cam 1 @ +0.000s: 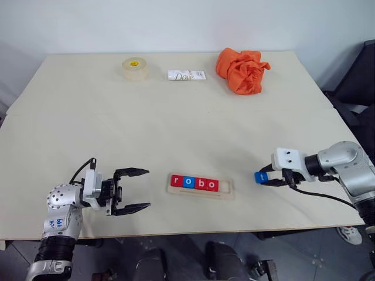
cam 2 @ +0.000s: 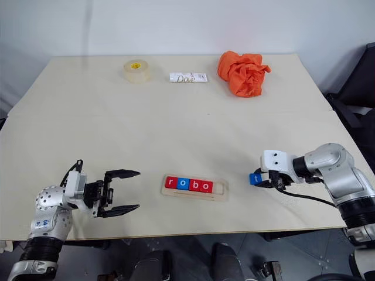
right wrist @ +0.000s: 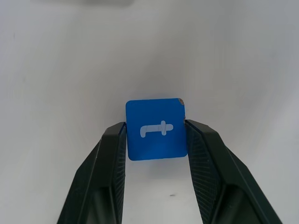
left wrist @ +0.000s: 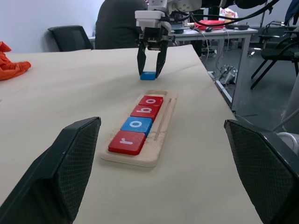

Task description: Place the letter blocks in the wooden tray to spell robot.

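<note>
Four tiles reading "robo" in pale tray, right claw pinching blue "t" tile, left claw wide

An office or lab workroom: a pale tabletop stands by a plain white wall; behind it are black office chairs, another desk strewn with cables and a red item, and a person in dark clothing seated there
</note>
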Action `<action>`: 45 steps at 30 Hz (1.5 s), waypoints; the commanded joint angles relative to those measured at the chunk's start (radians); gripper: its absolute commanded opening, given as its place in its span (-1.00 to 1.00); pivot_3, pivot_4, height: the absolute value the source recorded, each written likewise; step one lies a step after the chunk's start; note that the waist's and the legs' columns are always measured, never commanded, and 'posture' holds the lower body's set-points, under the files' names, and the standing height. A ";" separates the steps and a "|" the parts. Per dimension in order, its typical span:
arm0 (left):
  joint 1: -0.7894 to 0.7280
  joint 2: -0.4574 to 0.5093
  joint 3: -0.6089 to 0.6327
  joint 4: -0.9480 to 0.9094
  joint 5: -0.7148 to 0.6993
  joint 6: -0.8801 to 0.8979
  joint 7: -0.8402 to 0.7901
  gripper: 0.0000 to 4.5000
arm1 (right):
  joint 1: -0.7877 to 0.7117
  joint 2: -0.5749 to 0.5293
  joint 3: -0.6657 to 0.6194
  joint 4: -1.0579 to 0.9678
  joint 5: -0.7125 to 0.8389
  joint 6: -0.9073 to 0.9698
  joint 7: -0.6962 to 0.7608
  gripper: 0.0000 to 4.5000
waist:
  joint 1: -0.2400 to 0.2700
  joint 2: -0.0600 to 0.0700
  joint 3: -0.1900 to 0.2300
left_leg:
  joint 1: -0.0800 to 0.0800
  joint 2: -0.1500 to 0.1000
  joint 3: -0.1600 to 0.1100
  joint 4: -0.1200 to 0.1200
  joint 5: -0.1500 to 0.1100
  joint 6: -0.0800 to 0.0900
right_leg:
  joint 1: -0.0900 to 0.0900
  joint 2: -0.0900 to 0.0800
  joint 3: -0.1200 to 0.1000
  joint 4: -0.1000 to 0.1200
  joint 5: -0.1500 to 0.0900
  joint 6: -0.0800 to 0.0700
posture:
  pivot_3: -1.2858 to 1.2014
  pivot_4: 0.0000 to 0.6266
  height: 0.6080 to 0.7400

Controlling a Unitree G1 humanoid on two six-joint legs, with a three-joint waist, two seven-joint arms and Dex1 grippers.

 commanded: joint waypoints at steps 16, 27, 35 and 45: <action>-0.040 -0.020 0.007 0.045 0.004 -0.033 -0.023 1.00 | -0.093 0.022 0.124 -0.563 0.150 0.683 -0.091 -0.35 | 0.000 0.000 0.000 | -0.001 0.000 -0.001 0.000 -0.001 0.000 | -0.001 0.000 0.000 0.000 -0.001 -0.001 | 0.03 -0.52 1.00; 0.010 -0.022 0.013 -0.005 0.002 -0.035 0.001 1.00 | -0.126 0.080 0.228 -0.563 0.092 0.732 -0.182 -0.35 | 0.000 0.000 0.000 | -0.001 0.000 -0.001 0.000 -0.001 0.000 | -0.001 0.000 0.000 0.000 -0.001 -0.001 | 0.03 -0.52 1.00; 0.022 -0.024 0.017 -0.020 0.003 -0.034 0.015 1.00 | -0.144 0.088 0.261 -0.540 0.072 0.722 -0.186 -0.35 | 0.000 0.000 0.000 | -0.002 0.000 -0.001 0.000 -0.001 0.000 | -0.001 0.000 0.000 0.000 -0.001 -0.001 | 0.03 -0.52 1.00; 0.020 -0.024 0.016 -0.018 0.002 -0.035 0.023 1.00 | -0.145 0.109 0.260 -0.565 0.074 0.757 -0.207 -0.35 | -0.001 0.000 0.000 | -0.001 0.000 -0.001 0.000 -0.001 0.000 | -0.001 0.000 0.000 0.000 -0.001 -0.001 | 0.03 -0.52 1.00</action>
